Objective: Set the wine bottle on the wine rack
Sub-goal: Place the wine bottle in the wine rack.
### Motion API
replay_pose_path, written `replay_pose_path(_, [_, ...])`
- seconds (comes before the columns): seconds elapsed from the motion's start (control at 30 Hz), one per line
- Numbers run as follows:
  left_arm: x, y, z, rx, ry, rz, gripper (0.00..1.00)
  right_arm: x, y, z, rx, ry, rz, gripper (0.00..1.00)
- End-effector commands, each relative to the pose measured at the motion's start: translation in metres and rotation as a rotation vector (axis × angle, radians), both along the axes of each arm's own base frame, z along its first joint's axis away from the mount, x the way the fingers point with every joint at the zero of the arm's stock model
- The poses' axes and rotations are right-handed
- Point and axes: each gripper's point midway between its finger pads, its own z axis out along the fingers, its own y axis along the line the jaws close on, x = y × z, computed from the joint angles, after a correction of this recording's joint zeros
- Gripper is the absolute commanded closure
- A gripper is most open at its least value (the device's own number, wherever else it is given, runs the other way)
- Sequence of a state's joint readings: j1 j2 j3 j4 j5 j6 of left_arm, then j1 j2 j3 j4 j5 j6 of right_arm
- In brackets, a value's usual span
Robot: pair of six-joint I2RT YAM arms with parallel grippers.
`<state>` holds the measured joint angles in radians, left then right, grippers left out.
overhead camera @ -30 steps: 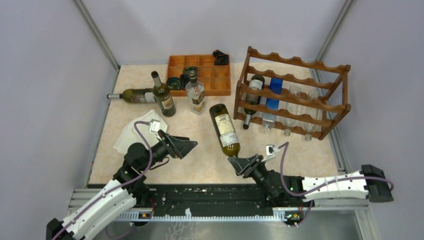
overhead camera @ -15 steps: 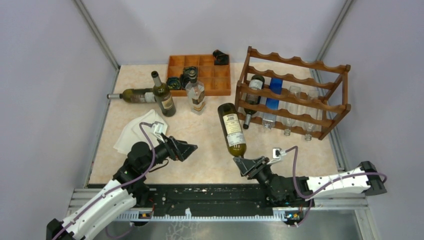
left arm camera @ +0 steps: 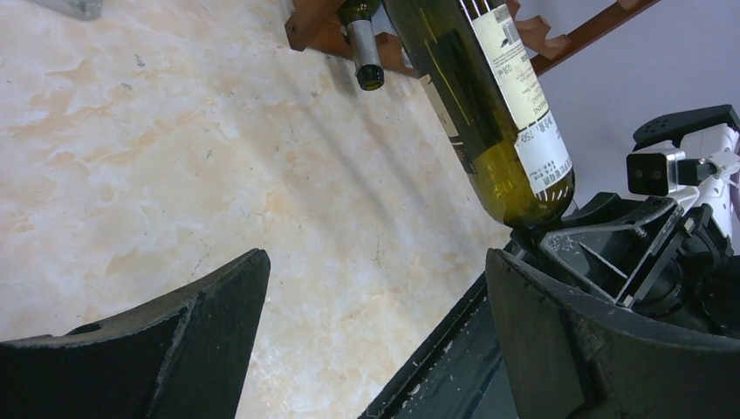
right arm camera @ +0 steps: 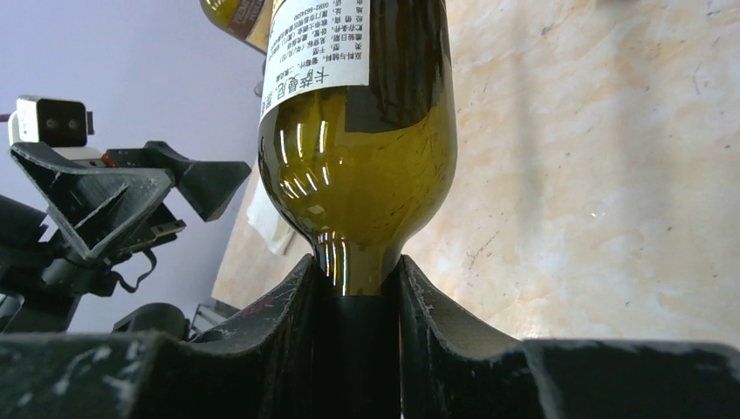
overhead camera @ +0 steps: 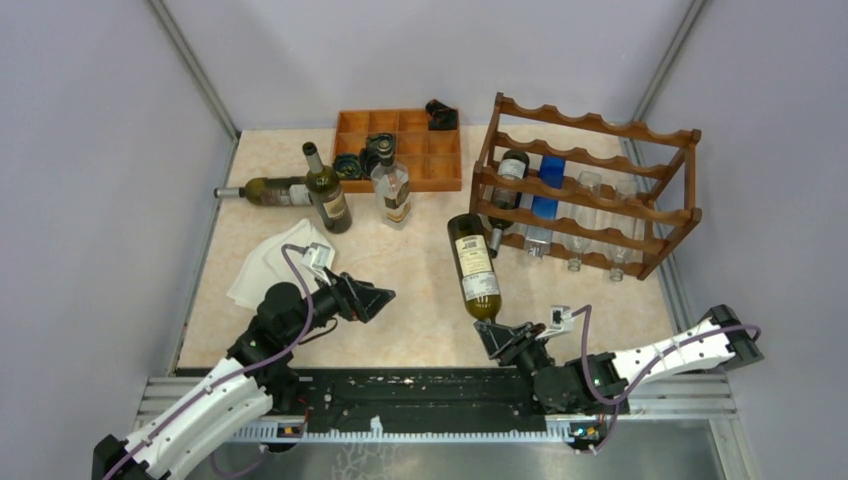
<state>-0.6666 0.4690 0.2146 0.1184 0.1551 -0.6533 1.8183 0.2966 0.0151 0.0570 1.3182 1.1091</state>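
The right pincer (right arm camera: 356,269) grips the wine bottle (right arm camera: 358,157) by its neck, one finger on each side; the green body and white label rise beyond it. Marbled worktop (right arm camera: 602,175) spreads to the pincer's right.

Right end effector (overhead camera: 492,332) grips the wine bottle (overhead camera: 477,270) by its neck; left end effector (overhead camera: 380,303) hovers, spread wide.
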Motion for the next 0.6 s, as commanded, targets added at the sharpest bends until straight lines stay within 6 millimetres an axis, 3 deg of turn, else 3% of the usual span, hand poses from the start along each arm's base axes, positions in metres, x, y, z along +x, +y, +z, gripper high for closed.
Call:
replay_pose_path(0.0, [0.003,0.001,0.009,0.002,-0.028,0.010,0.01,0.010,-0.013,0.045,0.152,0.024,-0.118,1.00])
replay_pose_path(0.57, [0.004,0.000,0.009,0.007,-0.027,0.006,0.01,0.014,-0.033,0.053,0.152,-0.029,-0.204,1.00])
